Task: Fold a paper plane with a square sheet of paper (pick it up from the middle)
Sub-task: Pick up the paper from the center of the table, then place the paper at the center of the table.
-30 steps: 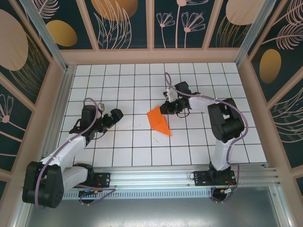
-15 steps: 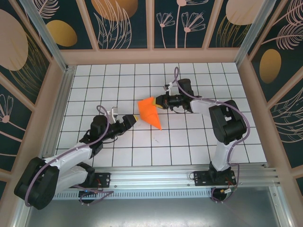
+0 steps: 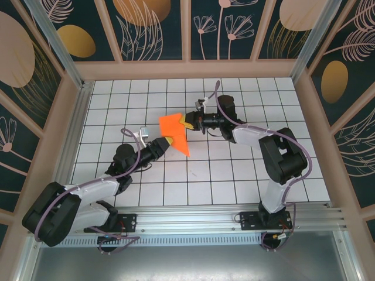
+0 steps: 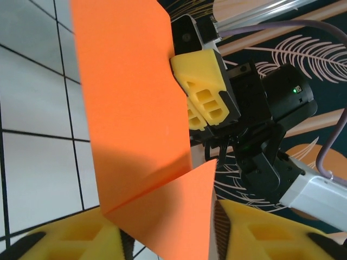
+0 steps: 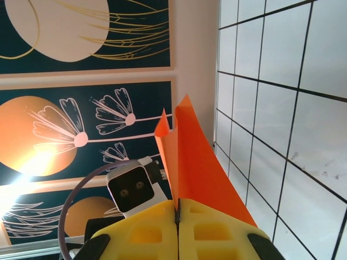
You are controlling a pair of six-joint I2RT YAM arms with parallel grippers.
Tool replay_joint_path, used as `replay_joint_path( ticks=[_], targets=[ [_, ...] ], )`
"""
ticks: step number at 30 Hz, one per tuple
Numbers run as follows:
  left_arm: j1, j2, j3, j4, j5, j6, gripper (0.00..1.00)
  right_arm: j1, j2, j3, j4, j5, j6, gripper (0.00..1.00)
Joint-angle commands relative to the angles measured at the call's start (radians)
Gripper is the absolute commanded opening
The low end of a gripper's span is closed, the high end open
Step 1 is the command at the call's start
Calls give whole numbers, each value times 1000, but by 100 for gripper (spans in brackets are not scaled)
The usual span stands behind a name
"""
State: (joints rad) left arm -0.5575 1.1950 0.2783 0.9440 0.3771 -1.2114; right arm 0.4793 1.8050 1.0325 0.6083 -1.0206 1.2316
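The square sheet of paper (image 3: 174,132) is bright orange and folded into a creased, pointed shape, held up off the tiled table (image 3: 234,170). My right gripper (image 3: 186,122) is shut on its upper right edge. In the right wrist view the paper (image 5: 198,168) rises out of the closed yellow pads of the right gripper (image 5: 178,208). My left gripper (image 3: 167,142) reaches in from the lower left. In the left wrist view the paper's lower fold (image 4: 162,216) stands between that gripper's (image 4: 171,241) two yellow fingers, which lie close on either side. Whether they pinch it is unclear.
The white gridded table is walled by a pale frame and dark floral panels (image 3: 155,29). An aluminium rail (image 3: 193,219) runs along the near edge with both arm bases. The arms meet just left of centre.
The right gripper lifted the paper off the table and carried it left. The left arm swung right to meet it, and its jaws narrowed around the paper's lower fold.
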Motion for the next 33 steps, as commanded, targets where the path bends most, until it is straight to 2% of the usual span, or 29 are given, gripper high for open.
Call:
replay_joint_path(
  ticks=[1,6,8,12,15,19,25,33],
  targets=[
    [-3,2,-13,80,-33,-6,35,-1,-25,-9,70,-19,44,8],
    [-4,-3,-21,79,-58,-7,16,2,-22,-11,68,-26,44,9],
    [-4,1,-23,72,-73,-6,10,1,-26,-14,22,-16,11,14],
    [-4,29,-17,-6,-94,20,5,-17,-60,7,-274,70,-210,48],
    [-4,80,-17,-28,-84,35,4,-40,-100,23,-503,202,-400,59],
    [-4,166,-22,-18,-66,56,4,-43,-155,1,-634,342,-551,60],
    [-4,294,-19,27,-32,89,3,7,-198,-55,-673,422,-656,54],
    [-4,338,-53,4,-53,113,2,119,-152,-37,-723,517,-722,44]
  ],
)
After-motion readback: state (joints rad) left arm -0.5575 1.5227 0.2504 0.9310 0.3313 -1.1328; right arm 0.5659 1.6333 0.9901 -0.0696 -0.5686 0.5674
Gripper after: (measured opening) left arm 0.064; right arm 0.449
